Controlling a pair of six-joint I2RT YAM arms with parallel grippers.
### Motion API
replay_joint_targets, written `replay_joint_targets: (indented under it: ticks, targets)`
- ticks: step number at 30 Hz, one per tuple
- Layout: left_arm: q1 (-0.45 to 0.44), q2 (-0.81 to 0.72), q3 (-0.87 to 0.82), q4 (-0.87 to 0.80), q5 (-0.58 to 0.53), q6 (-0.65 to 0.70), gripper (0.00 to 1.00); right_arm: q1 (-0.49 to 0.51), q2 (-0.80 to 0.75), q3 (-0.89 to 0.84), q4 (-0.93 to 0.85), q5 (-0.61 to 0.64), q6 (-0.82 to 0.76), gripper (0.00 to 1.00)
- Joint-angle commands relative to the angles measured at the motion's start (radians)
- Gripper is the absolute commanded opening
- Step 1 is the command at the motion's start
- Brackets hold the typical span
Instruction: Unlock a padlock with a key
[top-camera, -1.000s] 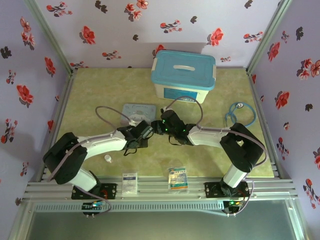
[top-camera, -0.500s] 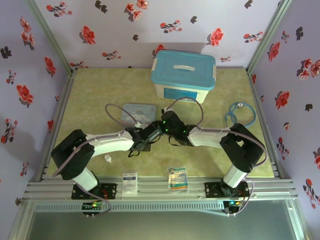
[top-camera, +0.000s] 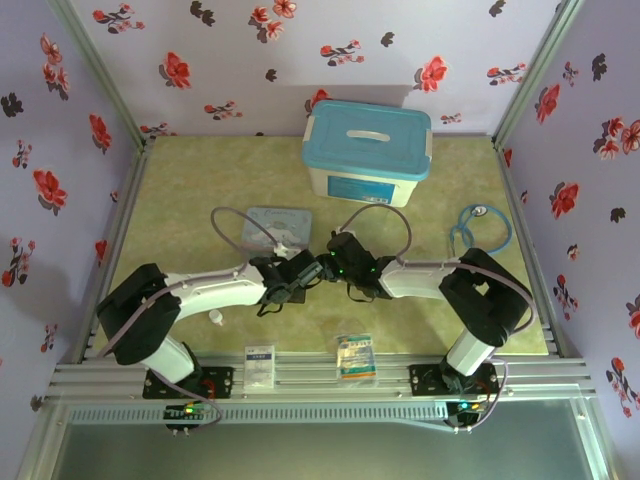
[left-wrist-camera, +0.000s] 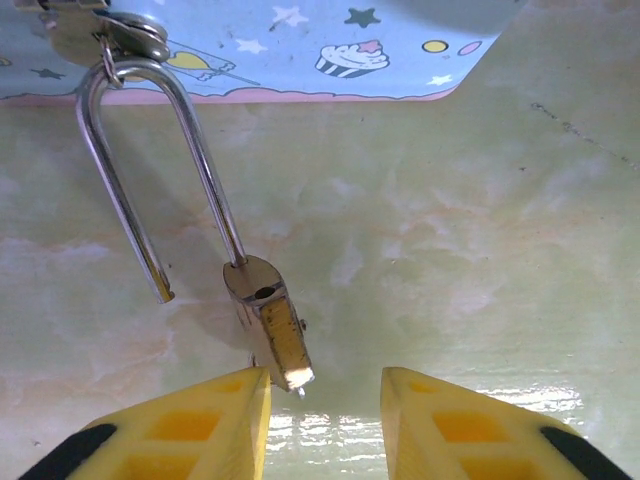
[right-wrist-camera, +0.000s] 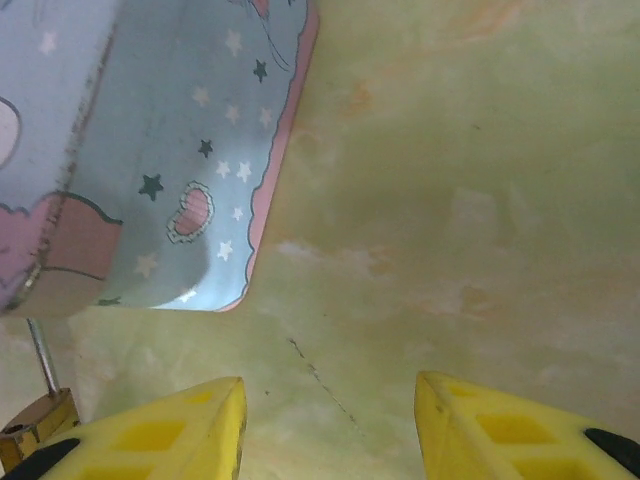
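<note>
The padlock (left-wrist-camera: 272, 330) has a brass body and a long silver shackle (left-wrist-camera: 205, 170). One shackle leg sits in the body and the other end hangs free. The shackle's bend passes through a ring at the edge of the light-blue cartoon tin (left-wrist-camera: 300, 50). My left gripper (left-wrist-camera: 323, 376) is open, and the padlock body lies just ahead of its left finger, not between the fingers. A tiny dark tip shows under the body; I cannot tell if it is the key. My right gripper (right-wrist-camera: 328, 380) is open over bare table, with the tin (right-wrist-camera: 150, 150) ahead on its left and the padlock (right-wrist-camera: 35, 420) at its lower left.
In the top view both grippers (top-camera: 303, 276) (top-camera: 338, 268) meet nose to nose just in front of the tin (top-camera: 278, 224). A blue-lidded storage box (top-camera: 367, 150) stands behind. A stethoscope (top-camera: 480, 228) lies right, a small white cap (top-camera: 215, 318) left, and two packets (top-camera: 260, 365) (top-camera: 355, 356) at the front edge.
The left gripper has moved slightly right, still close to the right gripper in front of the tin. The right gripper has drawn back slightly, toward the near right.
</note>
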Motion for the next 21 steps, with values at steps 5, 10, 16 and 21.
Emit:
replay_joint_targets:
  ticks: [5,10,16,21]
  targets:
    - [-0.004,-0.067,-0.027,0.106,0.035,0.013,0.34,-0.006,-0.067,-0.043,0.014,0.039,0.02,0.48]
    - [0.017,-0.112,-0.038,0.13,0.057,0.022,0.33,-0.005,-0.078,-0.039,-0.017,0.005,-0.003,0.48]
    - [0.092,-0.418,-0.116,0.155,0.058,0.074,0.63,0.058,-0.101,0.016,-0.127,0.03,-0.028,0.61]
    - [0.237,-0.581,-0.142,0.109,0.105,0.162,0.91,0.177,-0.009,0.197,-0.302,0.086,-0.08,0.64]
